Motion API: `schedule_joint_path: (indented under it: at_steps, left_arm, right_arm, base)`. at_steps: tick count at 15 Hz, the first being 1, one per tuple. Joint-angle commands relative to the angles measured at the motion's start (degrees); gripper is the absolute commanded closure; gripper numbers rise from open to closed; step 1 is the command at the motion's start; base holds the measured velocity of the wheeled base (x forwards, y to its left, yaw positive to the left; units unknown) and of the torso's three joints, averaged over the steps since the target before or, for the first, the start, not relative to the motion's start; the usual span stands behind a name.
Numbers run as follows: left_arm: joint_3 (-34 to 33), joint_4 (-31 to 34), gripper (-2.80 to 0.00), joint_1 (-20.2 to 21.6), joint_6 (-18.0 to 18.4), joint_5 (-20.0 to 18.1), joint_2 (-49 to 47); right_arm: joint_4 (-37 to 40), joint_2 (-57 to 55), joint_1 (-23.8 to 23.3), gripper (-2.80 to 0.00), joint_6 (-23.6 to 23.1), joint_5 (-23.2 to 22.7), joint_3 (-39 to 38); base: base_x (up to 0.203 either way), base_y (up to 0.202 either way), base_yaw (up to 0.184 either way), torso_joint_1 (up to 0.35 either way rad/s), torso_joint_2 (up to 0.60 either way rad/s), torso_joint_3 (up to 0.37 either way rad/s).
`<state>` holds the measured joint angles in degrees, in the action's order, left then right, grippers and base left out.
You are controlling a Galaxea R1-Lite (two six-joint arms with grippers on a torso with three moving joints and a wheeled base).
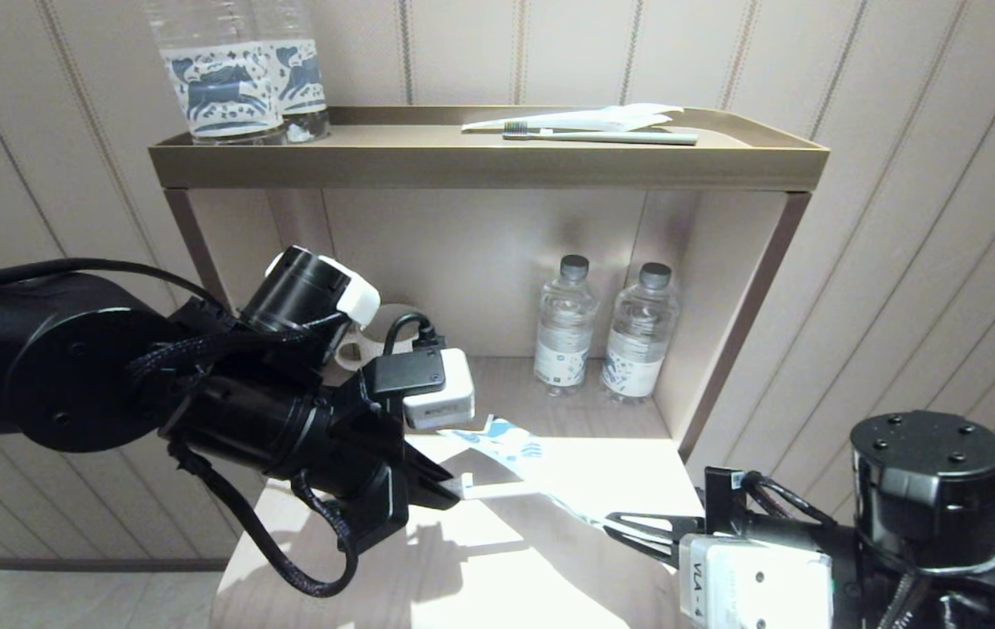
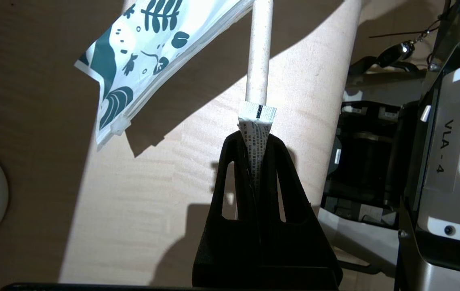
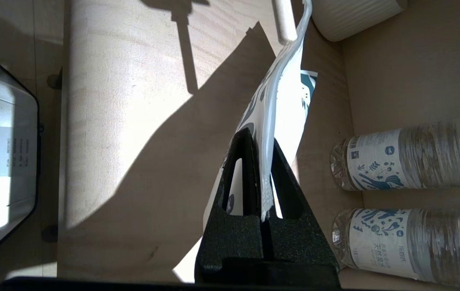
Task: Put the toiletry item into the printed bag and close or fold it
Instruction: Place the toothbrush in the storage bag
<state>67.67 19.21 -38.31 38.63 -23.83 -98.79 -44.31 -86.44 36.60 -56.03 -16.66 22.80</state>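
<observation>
My left gripper [image 1: 460,489] [image 2: 256,139] is shut on the toiletry item: the small white printed tube [image 2: 256,131] is pinched between its jaws. The slim white toothbrush handle [image 2: 259,52] [image 1: 501,489] sticks out past it toward the printed bag [image 1: 519,450] [image 2: 141,52]. In the right wrist view the handle's far end [image 3: 284,20] meets the bag's upper edge [image 3: 282,93]; the bristle head does not show. My right gripper [image 1: 615,524] [image 3: 260,139] is shut on the bag's other end and holds it above the lower shelf board [image 1: 480,568].
Two small water bottles [image 1: 564,328] [image 1: 639,336] stand at the back of the lower shelf, near the right side wall [image 1: 742,323]. A white ribbed cup [image 3: 355,16] sits behind my left arm. The top tray [image 1: 488,166] carries clear bottles [image 1: 235,79] and a greyish-green toothbrush [image 1: 602,136].
</observation>
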Motion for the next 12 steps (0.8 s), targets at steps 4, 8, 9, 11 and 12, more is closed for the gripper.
schedule_joint_path:
  at_steps: [4,8,9,11,12]
  left_arm:
    - [0.09,0.40,0.00,0.25,0.22,0.28,1.50]
    - [-0.52,0.09,0.00,0.16,0.22,0.28,0.21]
    - [-0.61,0.12,0.00,0.16,0.22,0.20,0.78]
    - [-0.85,0.61,0.00,0.21,0.20,0.18,2.78]
    - [-1.57,0.72,0.00,0.21,0.21,0.23,3.98]
  right_arm:
    - [-0.25,-0.22,0.14,0.00,-0.31,-0.03,-0.12]
    - [-0.25,-0.48,0.05,0.00,-0.31,-0.03,-0.21]
    - [-0.25,-0.57,0.05,0.00,-0.31,-0.03,-0.12]
    - [-0.25,-0.75,0.04,0.00,-0.31,-0.03,-0.03]
    - [-0.25,-0.83,0.05,0.00,-0.31,0.04,-0.02]
  base:
    - [0.000,0.000,0.000,0.000,0.00,0.000]
    - [0.000,0.000,0.000,0.000,0.00,0.000]
    - [0.000,0.000,0.000,0.000,0.00,0.000]
    - [0.000,0.000,0.000,0.000,0.00,0.000]
    - [0.000,0.000,0.000,0.000,0.00,0.000]
